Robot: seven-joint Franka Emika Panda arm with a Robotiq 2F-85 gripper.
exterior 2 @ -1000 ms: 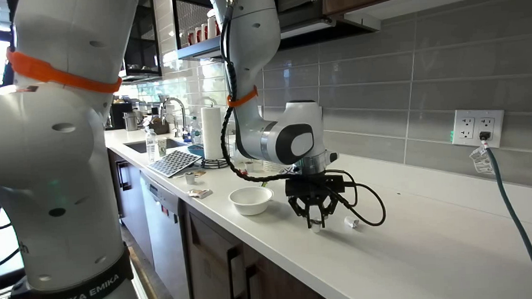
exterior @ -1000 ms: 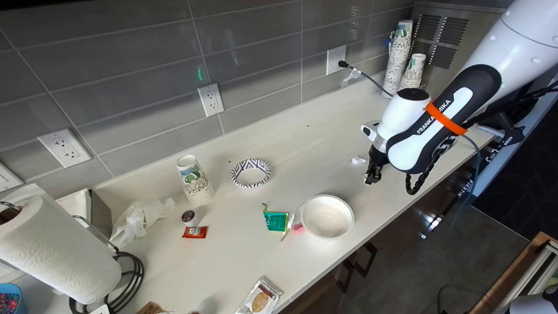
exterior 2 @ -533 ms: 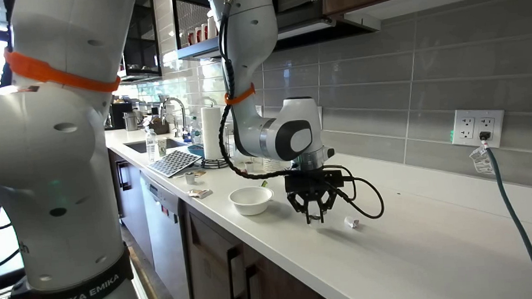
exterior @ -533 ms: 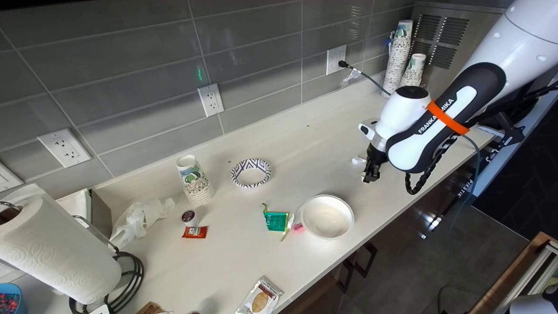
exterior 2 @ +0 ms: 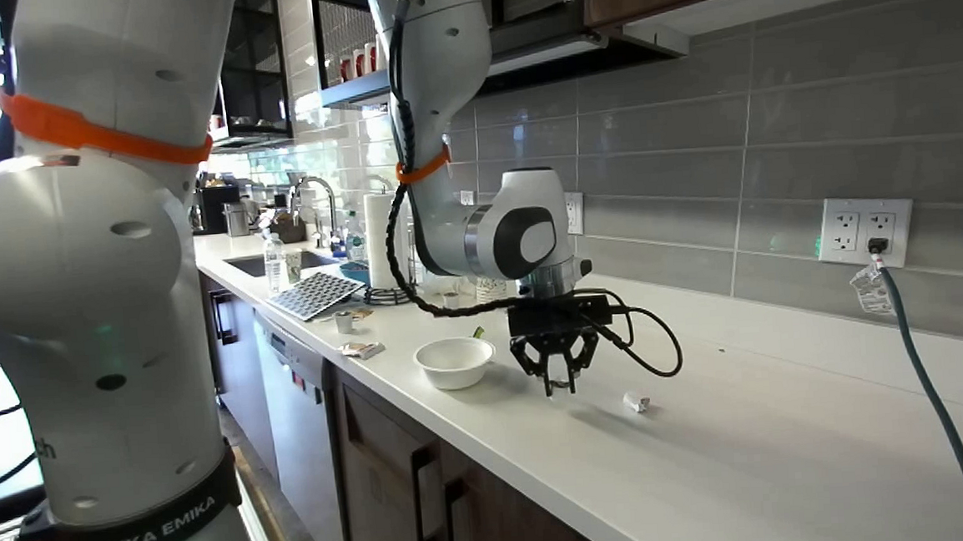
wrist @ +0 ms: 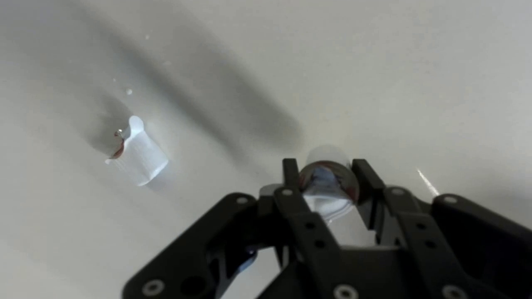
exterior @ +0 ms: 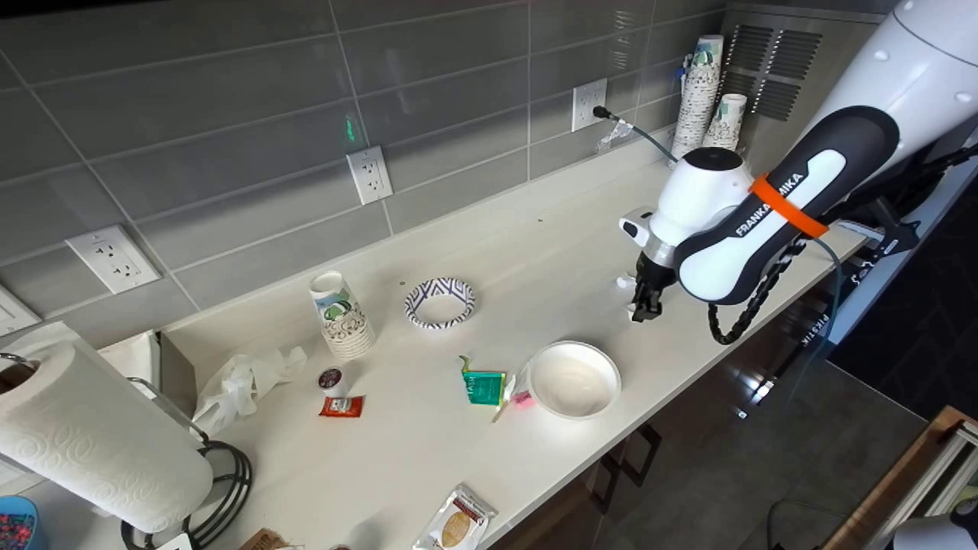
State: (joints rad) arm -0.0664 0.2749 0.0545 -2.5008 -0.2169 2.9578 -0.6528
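In the wrist view, my black two-fingered gripper (wrist: 325,174) pinches a small round white cup (wrist: 328,182), one fingertip against each side. A pale crumpled flap bends across its mouth; what lies inside is too blurred to name, and my fingers cover the nearer part of its wall. Well apart from my tips, a tipped white cup (wrist: 140,155) lies on the smooth white countertop (wrist: 415,83), a reddish-brown sliver showing at one end.

In an exterior view, I see my cup only as a white patch beside my fingertips, and my gripper overlaps the tipped one's edge. A plain round white bowl (exterior: 573,386) stands between me and a green foil packet (exterior: 485,388). Farther along are a blue-and-white patterned paper bowl (exterior: 439,309) and a stack of printed paper cups (exterior: 342,317). A white quilted paper towel roll (exterior: 99,435) runs off the left edge; a silver cookie packet (exterior: 456,519) is cut by the bottom.

In an exterior view, a thin black cable (exterior 2: 677,350) loops beside my gripper. My fingers hide most of the cup, and my arm's black cable covers part of the towel roll.
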